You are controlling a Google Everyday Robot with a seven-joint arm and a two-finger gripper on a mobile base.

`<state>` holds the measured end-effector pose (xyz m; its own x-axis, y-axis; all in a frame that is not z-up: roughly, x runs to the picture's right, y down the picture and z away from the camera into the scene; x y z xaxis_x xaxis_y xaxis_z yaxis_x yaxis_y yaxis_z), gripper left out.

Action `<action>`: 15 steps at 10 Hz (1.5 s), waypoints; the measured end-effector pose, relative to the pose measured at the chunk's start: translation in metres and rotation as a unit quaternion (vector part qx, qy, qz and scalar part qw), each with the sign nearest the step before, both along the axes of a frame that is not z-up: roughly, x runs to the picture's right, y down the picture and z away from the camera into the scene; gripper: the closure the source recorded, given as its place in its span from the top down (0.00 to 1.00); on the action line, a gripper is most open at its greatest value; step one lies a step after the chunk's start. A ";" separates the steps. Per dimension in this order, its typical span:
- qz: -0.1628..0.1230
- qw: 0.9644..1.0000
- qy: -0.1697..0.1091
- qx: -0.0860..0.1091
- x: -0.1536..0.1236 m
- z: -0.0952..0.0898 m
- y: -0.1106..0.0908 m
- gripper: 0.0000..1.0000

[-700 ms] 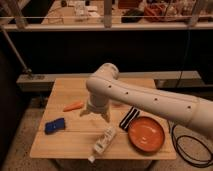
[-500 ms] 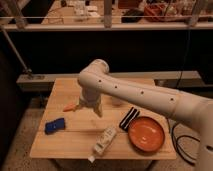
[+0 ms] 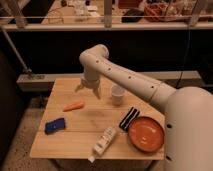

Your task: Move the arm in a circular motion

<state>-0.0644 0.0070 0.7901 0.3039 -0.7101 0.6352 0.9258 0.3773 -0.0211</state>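
Note:
The arm (image 3: 131, 80) is a thick white jointed tube with small dark dots. It reaches from the lower right across the wooden table (image 3: 65, 145) to a bent joint at the back left. Its gripper (image 3: 88, 90) hangs down from that joint over the left-centre part of the table, above and behind an orange carrot (image 3: 73, 106). The two prongs stand spread apart with nothing between them.
On the table lie a blue object (image 3: 54, 125), a white cup (image 3: 117, 94), a black-and-white striped packet (image 3: 129, 118), an orange bowl (image 3: 146, 133) and a white bottle (image 3: 104, 141). A grey ledge (image 3: 35, 80) and a dark counter stand behind the table.
The arm has swung toward the back left. The gripper moved back from beside the carrot to behind it, away from the bottle and nearer the cup.

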 end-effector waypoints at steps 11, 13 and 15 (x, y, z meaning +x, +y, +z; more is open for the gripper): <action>0.140 0.974 0.177 -0.029 0.240 0.022 -0.002 0.80; 0.141 0.975 0.170 -0.034 0.250 0.003 0.022 0.80; 0.152 0.973 0.174 -0.031 0.258 -0.007 0.031 0.80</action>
